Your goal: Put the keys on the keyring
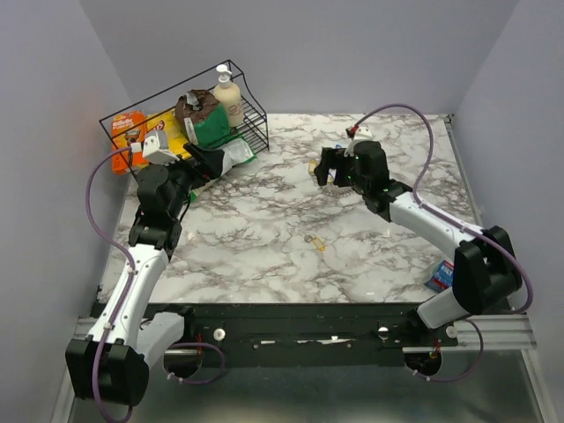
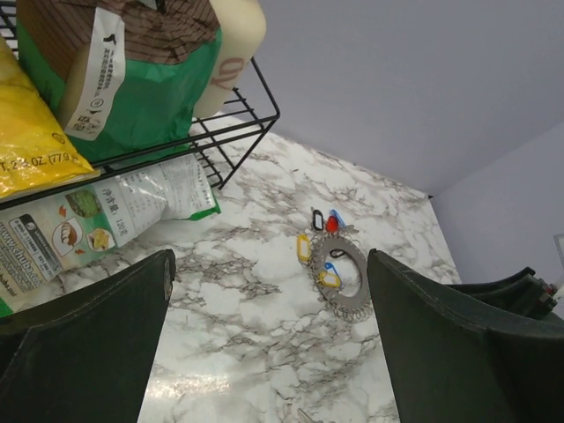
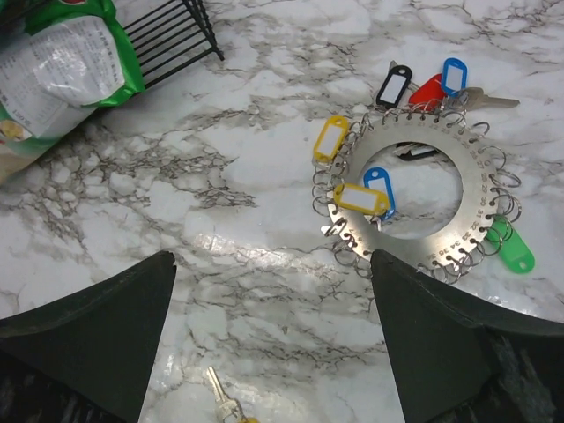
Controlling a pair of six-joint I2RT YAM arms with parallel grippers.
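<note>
Hovering above keyring [image 3: 480, 220]: right gripper [image 3: 273, 352], jaws wide, empty. Left gripper [image 2: 273, 352] likewise wide, empty. Loose key [image 3: 222, 397] flat on marble table [image 3: 220, 238], apart from keyring. Risk: thin key skidding from closing fingers.

The bench [image 3: 264, 291] is white marble veined in grey. The keyring [image 3: 480, 194] is plain silver, hung with yellow tags [image 3: 333, 139], blue tags [image 3: 455, 75], a black tag [image 3: 393, 85], a red tag [image 3: 427, 91] and a green tag [image 3: 513, 256] (the yellow, blue and black ones have white windows). The lone key [image 3: 218, 392] is pale metal, the wire basket [image 3: 176, 35] is black, and the packet [image 3: 62, 62] is green and white.
</note>
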